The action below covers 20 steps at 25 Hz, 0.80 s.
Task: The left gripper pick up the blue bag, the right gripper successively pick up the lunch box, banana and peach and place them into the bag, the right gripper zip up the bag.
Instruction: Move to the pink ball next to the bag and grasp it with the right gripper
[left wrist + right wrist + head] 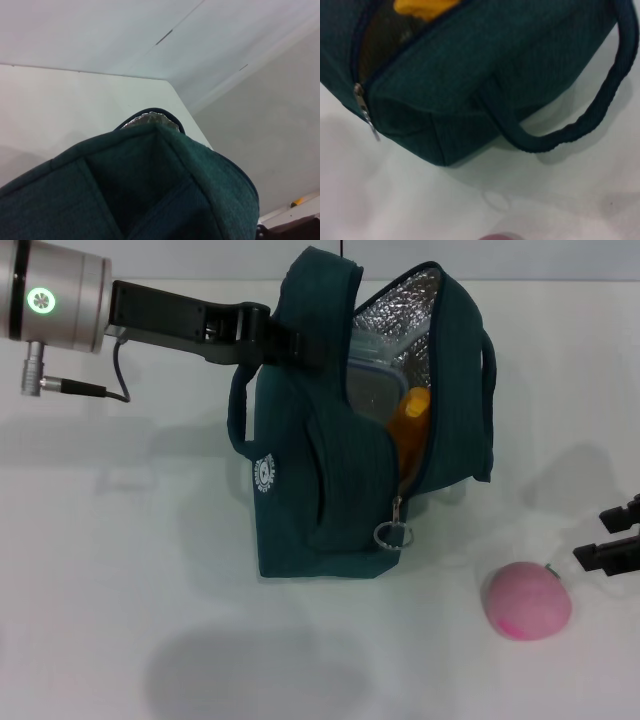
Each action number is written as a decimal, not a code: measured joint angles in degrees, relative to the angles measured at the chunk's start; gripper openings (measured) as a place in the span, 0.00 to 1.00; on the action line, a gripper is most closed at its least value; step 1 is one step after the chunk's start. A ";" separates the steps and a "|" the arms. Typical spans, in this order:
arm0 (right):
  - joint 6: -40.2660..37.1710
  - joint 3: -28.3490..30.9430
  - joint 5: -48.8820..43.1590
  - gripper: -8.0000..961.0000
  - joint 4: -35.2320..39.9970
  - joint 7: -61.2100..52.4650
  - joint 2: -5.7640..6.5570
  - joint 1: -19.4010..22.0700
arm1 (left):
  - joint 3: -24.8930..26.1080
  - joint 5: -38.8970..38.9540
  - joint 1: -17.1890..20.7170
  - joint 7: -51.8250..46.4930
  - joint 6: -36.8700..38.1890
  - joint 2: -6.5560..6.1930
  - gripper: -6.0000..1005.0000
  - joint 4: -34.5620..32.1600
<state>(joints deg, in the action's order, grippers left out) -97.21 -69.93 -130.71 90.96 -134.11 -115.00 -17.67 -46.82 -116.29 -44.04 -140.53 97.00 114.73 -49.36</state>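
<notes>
Left hand (pixel 262 338): clamped on blue bag (pixel 320 490), top agape.
Right hand (pixel 612 538): apart, empty, near peach (pixel 527 601) on bench (pixel 120 590).

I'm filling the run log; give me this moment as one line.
left gripper: holds blue bag open | lunch box, banana: inside | peach: on table | right gripper: beside peach

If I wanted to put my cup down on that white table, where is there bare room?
The table is bare across the whole near side in front of the blue bag, and to the robot's left of it. It is crowded on the robot's right: the peach lies there with the right gripper beside it. The left gripper holds the bag's top.
</notes>
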 joint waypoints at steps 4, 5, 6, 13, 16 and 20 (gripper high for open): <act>-0.01 -1.68 -1.95 0.63 -1.99 -1.72 -0.10 -2.71 | -0.03 0.00 -0.12 0.00 -0.04 -0.03 0.05 0.00; -0.09 -2.07 -2.02 0.63 -3.06 -1.78 -0.17 -3.53 | -0.03 0.00 -0.12 0.00 -0.04 -0.03 0.05 0.00; -0.16 -2.26 -2.02 0.63 -3.54 -1.79 -0.19 -3.89 | -0.03 0.00 -0.13 0.00 -0.05 -0.03 0.05 0.00; -0.07 -4.80 -1.42 0.63 -9.51 -1.60 -0.57 -7.09 | -0.06 0.01 -0.34 -0.01 -0.12 -0.03 0.05 -0.02; 0.13 -5.74 -1.06 0.63 -11.75 -1.38 -0.64 -7.89 | -0.05 0.01 -0.35 -0.01 -0.17 -0.03 0.05 -0.03; 0.69 -6.48 -0.96 0.60 -14.33 -1.32 -0.68 -9.01 | -0.04 0.01 -0.31 -0.01 -0.23 -0.03 0.05 -0.04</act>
<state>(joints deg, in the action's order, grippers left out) -96.51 -76.41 -131.68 76.64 -135.43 -115.68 -26.68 -46.85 -116.28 -44.35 -140.54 96.77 114.69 -49.39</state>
